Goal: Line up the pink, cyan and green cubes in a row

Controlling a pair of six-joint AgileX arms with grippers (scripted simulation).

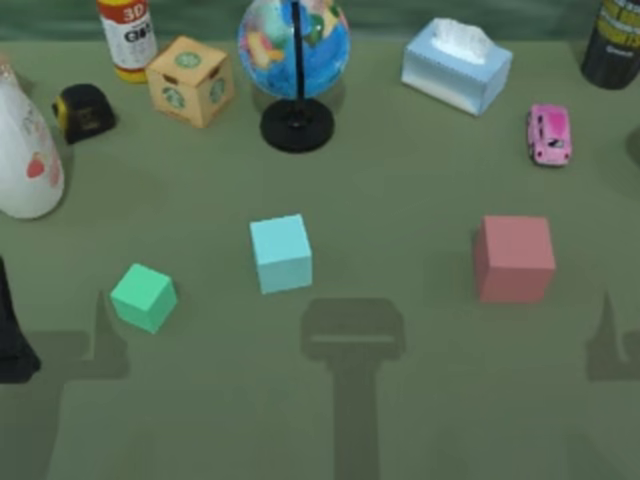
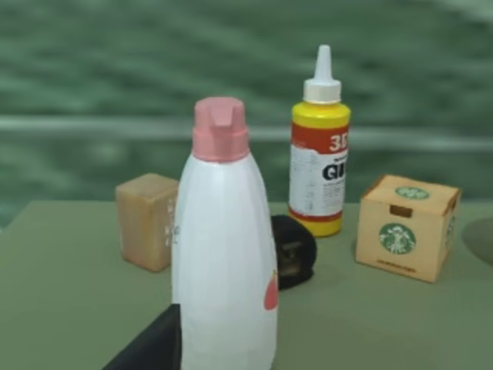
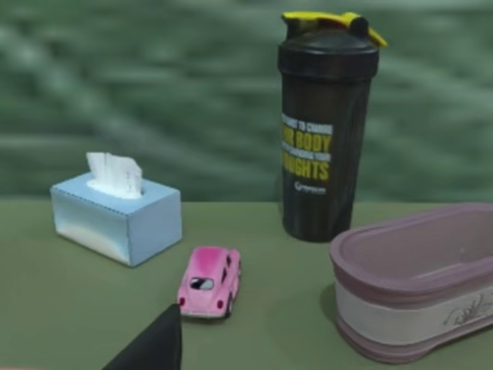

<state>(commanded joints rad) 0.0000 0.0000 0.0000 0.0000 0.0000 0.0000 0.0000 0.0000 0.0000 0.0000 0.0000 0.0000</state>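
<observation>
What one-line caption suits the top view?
Green cube, cyan cube and pink cube lie spread apart across the table, untouched, clutter behind.

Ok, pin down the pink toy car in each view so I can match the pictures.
Top view: pink toy car near the table's right edge, right of the tissue box.
Left wrist view: not in it.
Right wrist view: car on the table, between the tissue box and the black shaker bottle.
Shared landmark: the tissue box.

left arm: black, bulky, only an edge shows
left finger: matte black wedge
right finger: matte black wedge
</observation>
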